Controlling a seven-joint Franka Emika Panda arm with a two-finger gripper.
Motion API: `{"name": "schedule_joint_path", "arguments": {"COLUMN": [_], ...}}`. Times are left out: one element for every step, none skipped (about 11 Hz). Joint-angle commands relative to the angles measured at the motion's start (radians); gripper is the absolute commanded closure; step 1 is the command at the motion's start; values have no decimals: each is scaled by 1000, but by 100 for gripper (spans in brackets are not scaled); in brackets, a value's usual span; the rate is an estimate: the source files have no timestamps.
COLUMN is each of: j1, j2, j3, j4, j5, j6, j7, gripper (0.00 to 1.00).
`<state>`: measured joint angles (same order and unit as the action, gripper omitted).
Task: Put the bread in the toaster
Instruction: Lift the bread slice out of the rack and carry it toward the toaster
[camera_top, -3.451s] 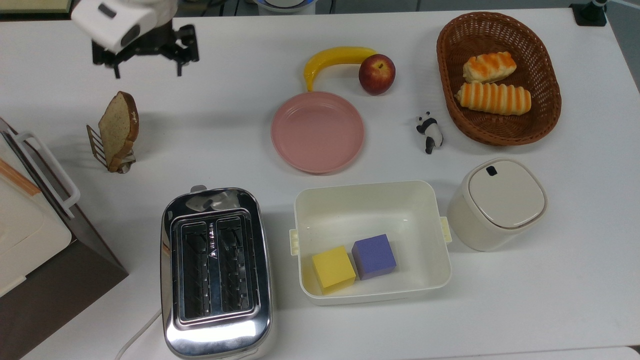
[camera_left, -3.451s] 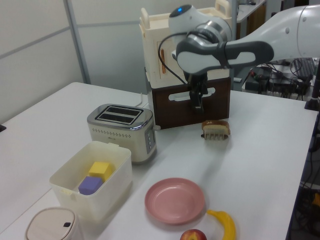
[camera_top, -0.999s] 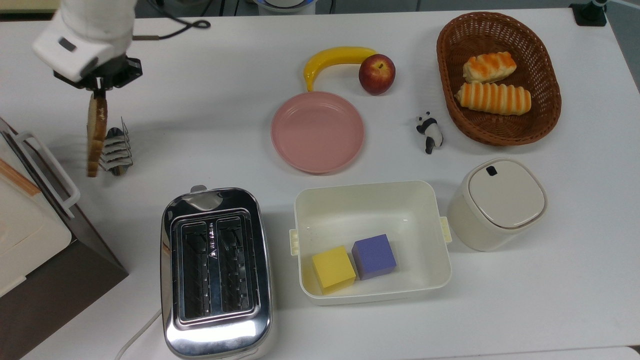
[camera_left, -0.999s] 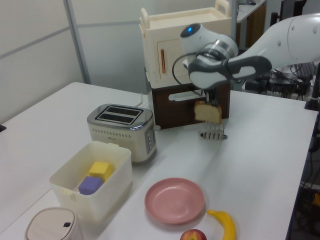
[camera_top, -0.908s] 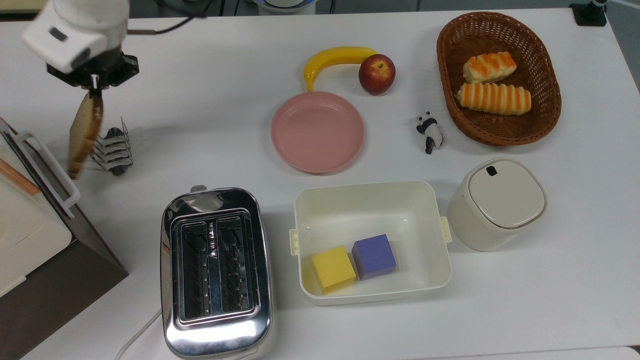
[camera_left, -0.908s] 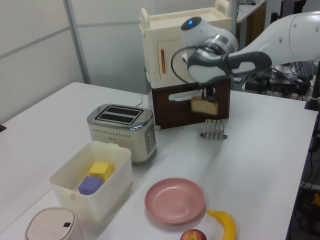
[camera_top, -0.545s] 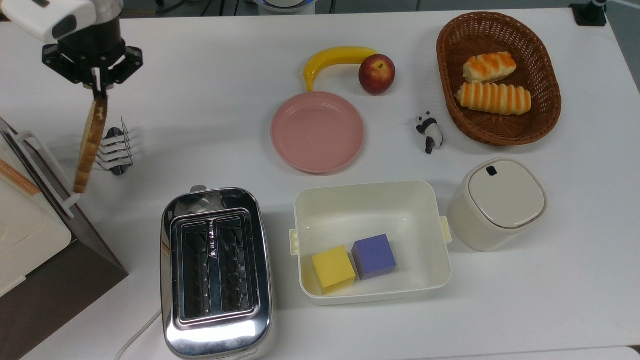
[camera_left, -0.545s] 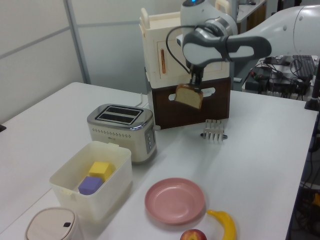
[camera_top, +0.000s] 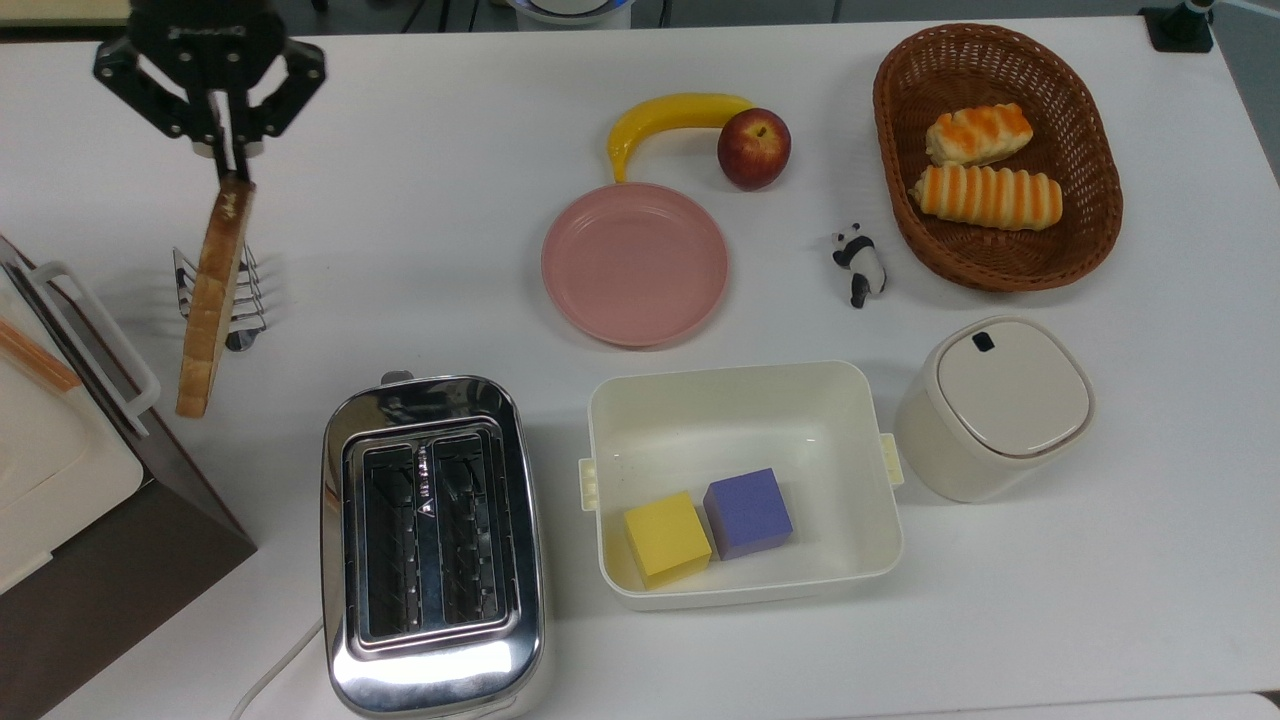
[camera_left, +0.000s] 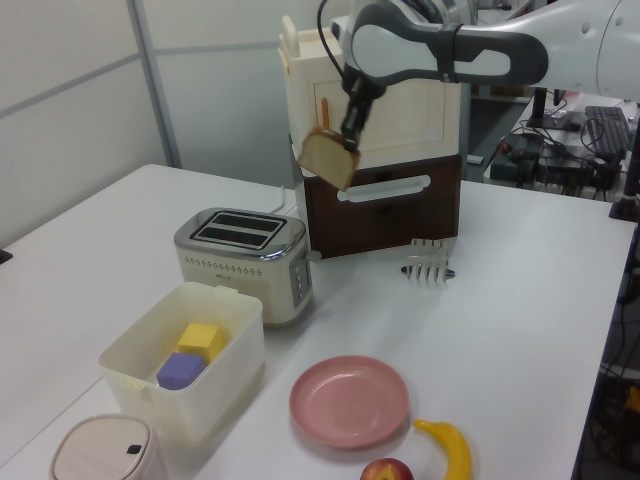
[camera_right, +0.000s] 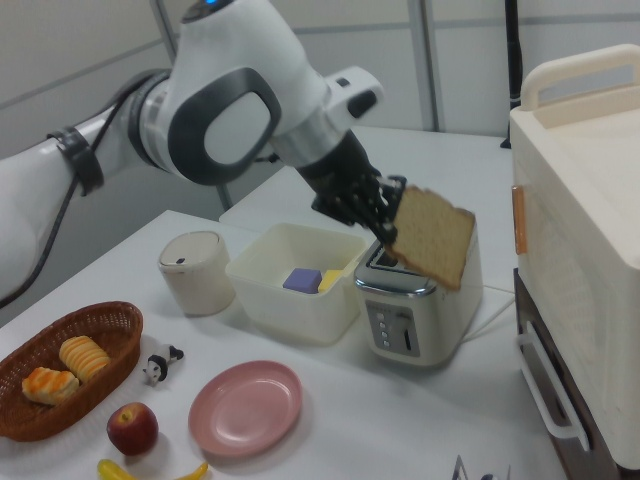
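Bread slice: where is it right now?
Held in the gripper, the bread slice hangs in the air at the top view's left, above the toast rack, short of the toaster.

The white arm's black two-finger pincer (camera_top: 228, 160) hangs raised above the counter, fingers (camera_right: 383, 222) closed tight, wrist tilted in the left view.

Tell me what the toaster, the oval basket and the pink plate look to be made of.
The toaster: polished, chrome-like metal, since its shell mirrors the room and shows bright glare. The basket: woven brown wicker or rattan, judging by the visible weave along its wall. The pink plate: probably matte plastic, being smooth and evenly coloured with only soft highlights; glazed ceramic cannot be ruled out.
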<state>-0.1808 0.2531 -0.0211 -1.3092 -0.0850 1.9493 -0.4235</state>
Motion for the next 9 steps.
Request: {"name": "schedule_joint_path", "arguments": {"j1": [82,108,124,138,147,150,162,165,164], "j2": [3,8,14,24,40,54,66,75,78], "j3": [-5,-5,-5,-5,-5,-5,-5,-5,-5], "j4": [-1,-5,-10,-22,-22,-22,-22,-22,-22], "j5": [17,21,36,68,103,131,149,172,194], "j6": [156,199,239,265,275,276,278,277,277], "j7": [98,121,141,150,152,152,152,149,146], "gripper": [100,100,100,100,100,100,100,100,100]}}
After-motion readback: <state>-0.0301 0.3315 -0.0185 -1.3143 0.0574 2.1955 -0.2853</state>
